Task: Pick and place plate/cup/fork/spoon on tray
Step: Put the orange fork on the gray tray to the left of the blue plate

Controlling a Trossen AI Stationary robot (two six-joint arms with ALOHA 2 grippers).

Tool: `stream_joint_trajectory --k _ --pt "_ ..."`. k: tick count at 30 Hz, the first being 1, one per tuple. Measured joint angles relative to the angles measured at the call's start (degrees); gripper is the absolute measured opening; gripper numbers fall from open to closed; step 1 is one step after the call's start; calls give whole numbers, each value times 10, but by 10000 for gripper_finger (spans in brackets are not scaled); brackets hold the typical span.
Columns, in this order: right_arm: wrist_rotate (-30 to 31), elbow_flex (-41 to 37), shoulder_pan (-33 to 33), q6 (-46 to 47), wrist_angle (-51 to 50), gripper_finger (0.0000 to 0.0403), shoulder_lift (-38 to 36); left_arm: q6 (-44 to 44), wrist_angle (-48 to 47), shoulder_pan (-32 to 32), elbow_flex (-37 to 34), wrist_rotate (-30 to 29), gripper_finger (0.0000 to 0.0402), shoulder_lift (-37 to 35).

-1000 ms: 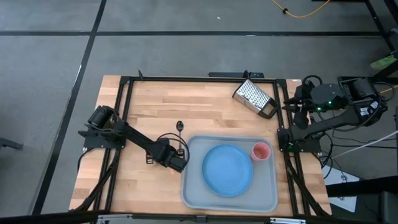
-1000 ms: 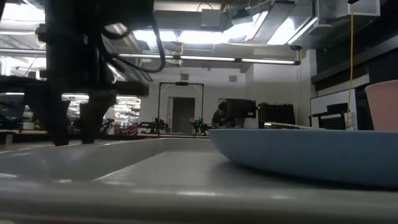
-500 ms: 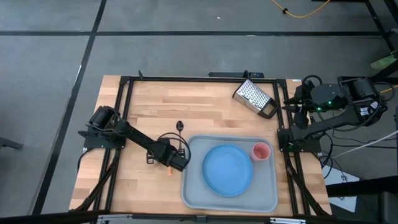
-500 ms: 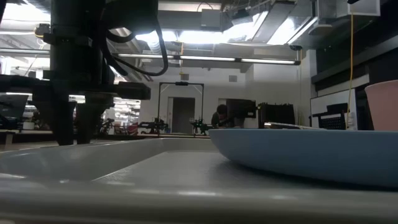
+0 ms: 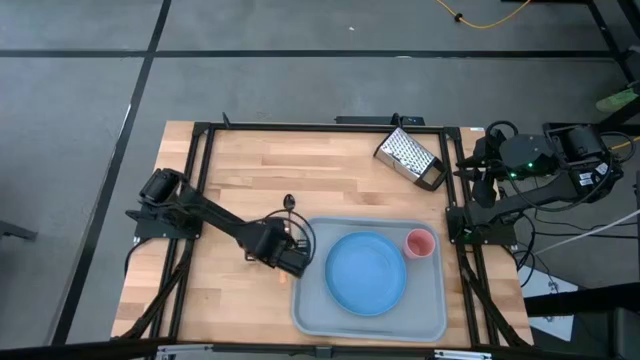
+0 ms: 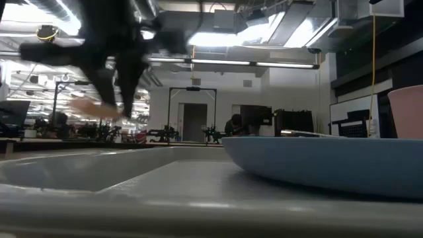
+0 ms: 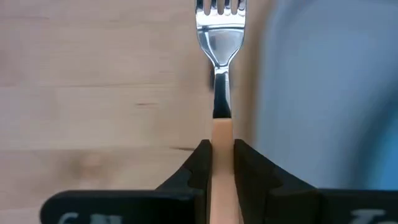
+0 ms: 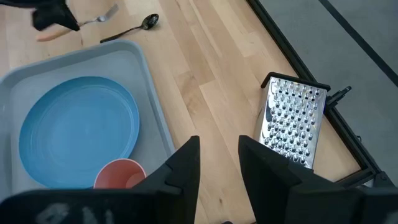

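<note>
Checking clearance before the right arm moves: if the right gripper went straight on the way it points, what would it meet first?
Probably bare table between the tray and the grater; depth is unclear.

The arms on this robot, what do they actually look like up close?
Both are dark, almost black, jointed arms. The left arm is slim, with black cable looped near its wrist. The right arm is bulkier, shows a small green light and trails cables. Each ends in two flat, dark, wedge-shaped fingers.

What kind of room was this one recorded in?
Likely a robotics lab or workshop: a wooden table in a black metal frame, grey floor with taped lines, and ceiling strip lights over distant equipment and a seated person.
</note>
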Motion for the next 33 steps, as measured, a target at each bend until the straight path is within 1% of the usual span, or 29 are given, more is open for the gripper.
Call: stream_joint_trajectory --k 4,8,15,22,27,33 --pt "0 0 0 0 0 115 0 11 8 -2 64 -44 38 5" --pt "-6 0 0 0 0 115 0 13 18 -2 119 -38 38 37" --pt "-21 0 0 0 0 115 0 27 12 -13 207 -35 38 140" --pt "-35 0 0 0 0 115 0 -14 13 -23 224 12 38 192" --pt "-35 0 0 0 0 115 0 -35 11 -31 224 16 38 204" --pt "-35 0 0 0 0 115 0 -35 9 -30 225 15 73 203"
